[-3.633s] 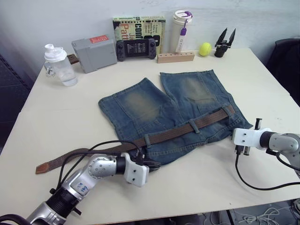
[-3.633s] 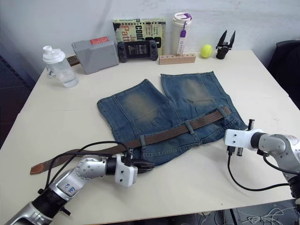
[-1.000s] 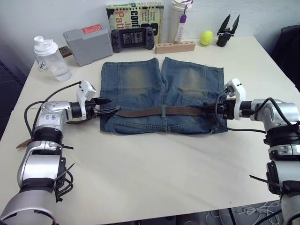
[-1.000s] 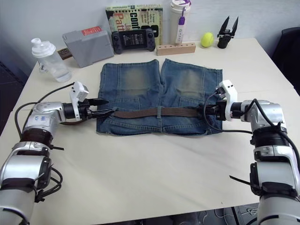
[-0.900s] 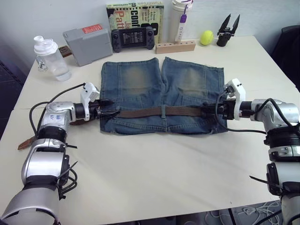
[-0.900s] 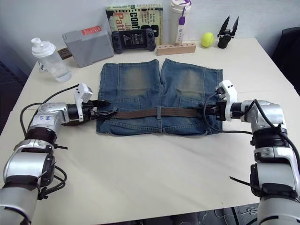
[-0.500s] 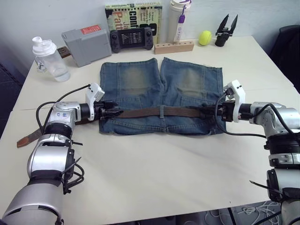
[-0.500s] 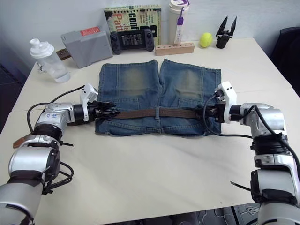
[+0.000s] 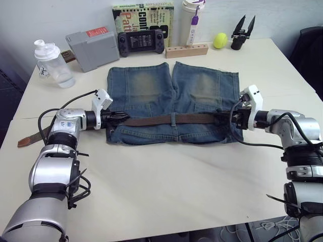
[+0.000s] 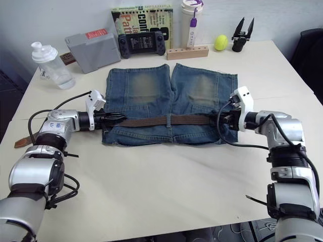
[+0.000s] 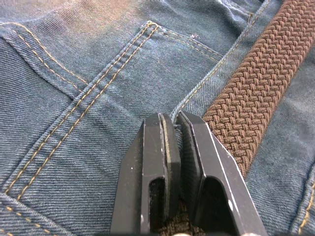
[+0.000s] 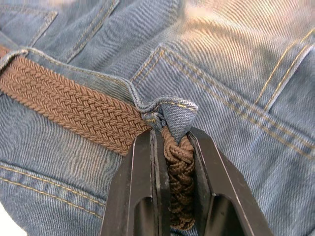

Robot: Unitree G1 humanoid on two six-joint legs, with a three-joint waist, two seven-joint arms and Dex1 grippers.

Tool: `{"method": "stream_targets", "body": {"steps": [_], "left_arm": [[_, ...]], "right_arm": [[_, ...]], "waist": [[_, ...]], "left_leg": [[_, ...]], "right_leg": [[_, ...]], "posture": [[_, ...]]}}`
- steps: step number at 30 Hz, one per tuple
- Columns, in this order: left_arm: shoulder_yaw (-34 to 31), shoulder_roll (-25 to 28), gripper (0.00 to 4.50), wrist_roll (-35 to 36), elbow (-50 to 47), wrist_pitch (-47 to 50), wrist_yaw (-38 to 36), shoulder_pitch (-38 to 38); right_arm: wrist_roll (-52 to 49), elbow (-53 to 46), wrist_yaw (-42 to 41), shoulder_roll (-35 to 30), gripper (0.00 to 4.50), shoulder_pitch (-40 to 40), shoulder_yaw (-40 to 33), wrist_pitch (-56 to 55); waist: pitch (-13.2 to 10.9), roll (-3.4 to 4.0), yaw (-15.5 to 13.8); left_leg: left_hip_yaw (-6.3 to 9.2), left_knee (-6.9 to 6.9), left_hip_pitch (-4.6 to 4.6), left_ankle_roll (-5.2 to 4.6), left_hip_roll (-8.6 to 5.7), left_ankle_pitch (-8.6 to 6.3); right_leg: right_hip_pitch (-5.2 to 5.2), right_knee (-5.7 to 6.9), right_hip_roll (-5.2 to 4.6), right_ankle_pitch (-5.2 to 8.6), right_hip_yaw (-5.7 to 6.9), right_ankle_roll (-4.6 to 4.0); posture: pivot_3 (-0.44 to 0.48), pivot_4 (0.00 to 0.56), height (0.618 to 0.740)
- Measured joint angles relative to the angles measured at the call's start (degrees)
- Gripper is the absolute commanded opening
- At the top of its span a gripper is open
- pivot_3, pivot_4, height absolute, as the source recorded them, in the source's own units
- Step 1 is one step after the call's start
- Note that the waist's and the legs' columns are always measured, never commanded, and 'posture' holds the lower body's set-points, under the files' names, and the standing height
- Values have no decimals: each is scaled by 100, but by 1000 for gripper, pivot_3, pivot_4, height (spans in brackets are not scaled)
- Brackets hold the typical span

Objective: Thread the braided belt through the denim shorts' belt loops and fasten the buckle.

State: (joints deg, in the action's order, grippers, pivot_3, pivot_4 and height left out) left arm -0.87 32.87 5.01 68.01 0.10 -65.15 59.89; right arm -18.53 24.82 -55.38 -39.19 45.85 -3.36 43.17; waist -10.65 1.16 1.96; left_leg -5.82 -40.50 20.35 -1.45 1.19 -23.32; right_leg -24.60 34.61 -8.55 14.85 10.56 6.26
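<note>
The denim shorts [image 9: 171,96] lie flat mid-table, waistband nearest me. The braided belt [image 9: 151,120] runs along the waistband under a centre belt loop [image 9: 173,119]. Its brown tail [image 9: 29,140] trails off to the left over the table. My left gripper [image 9: 119,119] is at the shorts' left end, its fingers [image 11: 155,162] shut on a denim seam edge beside the belt [image 11: 256,93]. At the right end, my right gripper [image 9: 225,119] is shut on the belt [image 12: 179,162], just below a bunched belt loop [image 12: 172,112]. The buckle is hidden.
Along the far edge stand a shaker bottle [image 9: 50,63], grey box [image 9: 93,46], game controller [image 9: 141,41], book [image 9: 143,17], tumbler [image 9: 191,22], wooden block [image 9: 186,50], tennis ball [image 9: 219,40] and a black two-pronged tool [image 9: 239,33]. Bare tabletop [image 9: 166,186] lies in front of the shorts.
The shorts, skewed 3.6 s ago, now lie square. Over the last second my left gripper went from open beside the shorts' left edge to shut on the waistband. The right gripper kept its hold.
</note>
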Motion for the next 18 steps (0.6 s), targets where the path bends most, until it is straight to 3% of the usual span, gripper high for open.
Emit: {"method": "stream_targets", "body": {"steps": [2, 7, 10, 12, 13, 15, 16, 18], "left_arm": [[-95, 15, 0, 41, -132, -89, 25, -99], [-613, 155, 0, 448, -2005, -852, 227, -1285], [-889, 104, 0, 361, -3395, -1598, 793, -2216], [-1370, -146, 0, -378, -5235, -3358, 1830, -3945], [-1435, -263, 0, -585, -5575, -3718, 2036, -4336], [-1552, -331, 0, -1013, -5953, -4378, 2381, -4938], [-1749, -322, 0, -1463, -6204, -5291, 2680, -5754], [-1834, -295, 0, -2091, -5881, -6144, 3052, -6555]], "right_arm": [[-87, -140, 0, 3, 238, -77, -150, -115], [-621, -1609, -50, 22, 238, -1044, -834, -556], [-698, -2498, -141, 30, 238, -1791, -1045, -1029], [-395, -3501, -308, 37, 238, -3275, -1098, -2311], [-258, -3595, -359, 41, 238, -3623, -1068, -2630], [30, -3711, -421, 12, 238, -4078, -1026, -3246], [300, -3890, -548, -146, 238, -4725, -1006, -3929], [668, -3801, -683, -321, 238, -5322, -820, -4616]], "waist": [[0, 0, 2], [0, -1, -11], [1, -3, -26], [3, -7, -50], [3, -8, -59], [1, -12, -84], [8, -10, -107], [7, -13, -135]], "left_leg": [[1, -2, 3, 0, 0, 0], [29, -16, 7, 1, 0, -1], [54, -9, 1, 2, 6, -1], [49, -6, -6, 1, -5, -7], [46, -15, -10, 0, -9, -7], [30, -45, 0, -2, -8, -7], [34, -29, -40, -8, -4, -12], [32, -1, -103, -12, -1, -14]], "right_leg": [[-3, 1, 0, 0, 0, 0], [-8, 24, -3, 0, 0, 0], [-5, 19, -7, 0, -6, 0], [6, 5, -10, 0, -16, 0], [17, 9, -13, -2, -19, 3], [20, 2, -12, -4, -22, 8], [51, -6, -12, -4, -28, 8], [111, -48, -4, -5, -27, 9]], "posture": [[0, 150, 731], [0, 150, 731], [0, 150, 731], [0, 150, 731], [0, 150, 731], [0, 150, 731], [0, 150, 731], [0, 150, 731]]}}
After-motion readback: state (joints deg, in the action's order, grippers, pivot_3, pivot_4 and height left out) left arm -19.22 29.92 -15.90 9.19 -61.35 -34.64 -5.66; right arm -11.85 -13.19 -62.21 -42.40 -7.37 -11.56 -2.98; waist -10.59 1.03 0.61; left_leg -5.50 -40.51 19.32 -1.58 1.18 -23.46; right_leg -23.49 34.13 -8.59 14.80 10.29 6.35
